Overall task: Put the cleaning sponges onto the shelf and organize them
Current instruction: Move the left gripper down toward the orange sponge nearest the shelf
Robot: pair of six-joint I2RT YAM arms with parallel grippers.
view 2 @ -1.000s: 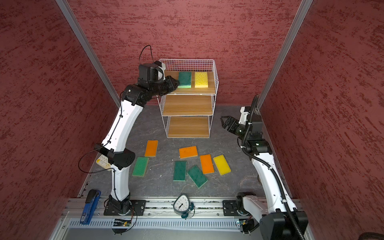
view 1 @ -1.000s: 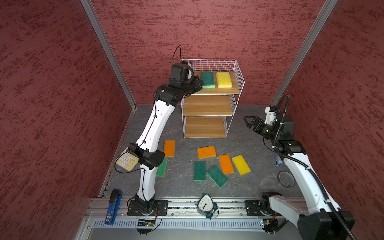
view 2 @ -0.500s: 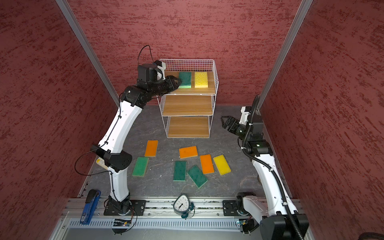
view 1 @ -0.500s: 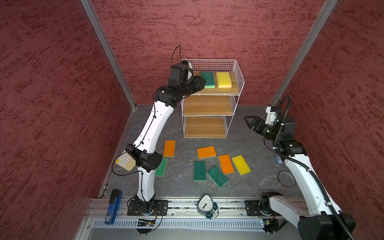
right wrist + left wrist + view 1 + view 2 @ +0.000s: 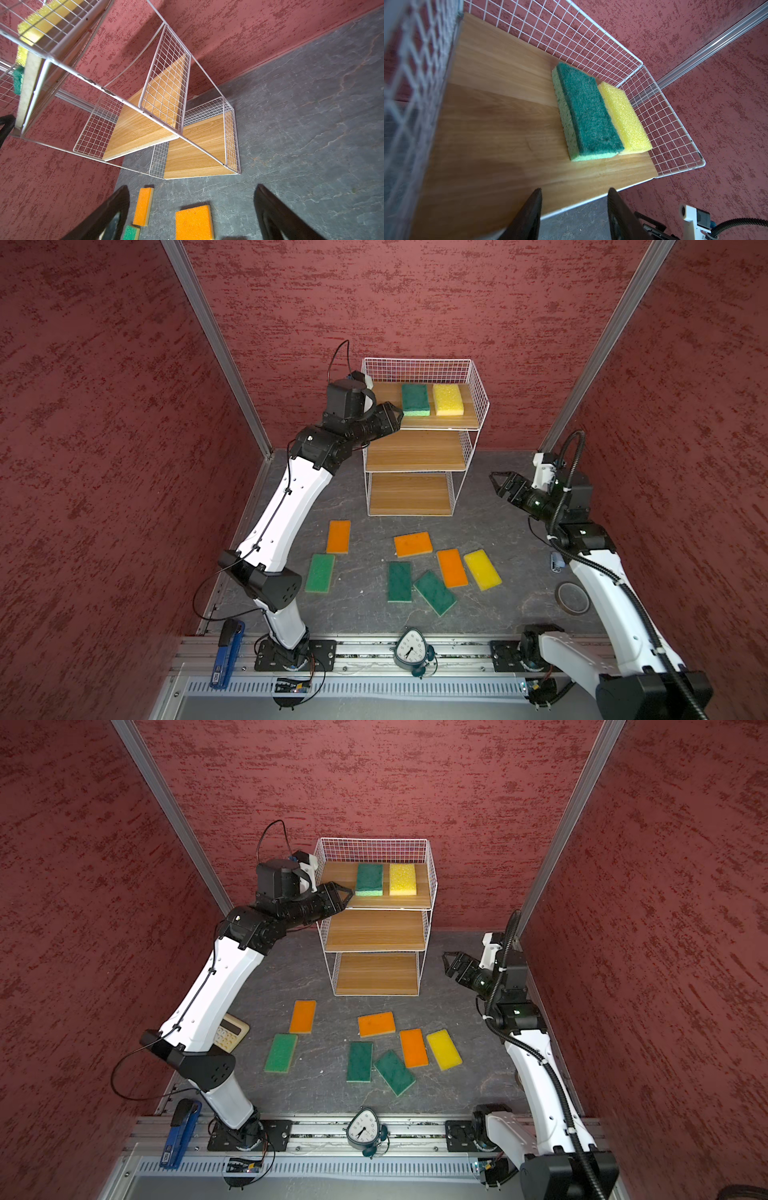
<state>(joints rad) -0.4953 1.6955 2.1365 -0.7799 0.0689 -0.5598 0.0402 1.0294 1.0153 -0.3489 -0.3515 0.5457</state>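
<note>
2 sponges side by side on shelf top tier, rt half; 7 loose sponges on floor in front

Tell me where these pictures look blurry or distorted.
Left wrist view: the near wire grid of the shelf is blurred, while the green sponge and yellow sponge are sharp. Right wrist view: the wide lens stretches and skews the shelf. Both top views: crisp and evenly lit.

A robotics lab test cell: red textured wall panels enclose a grey desk, and a left arm and right arm are bolted to an aluminium rail.
</note>
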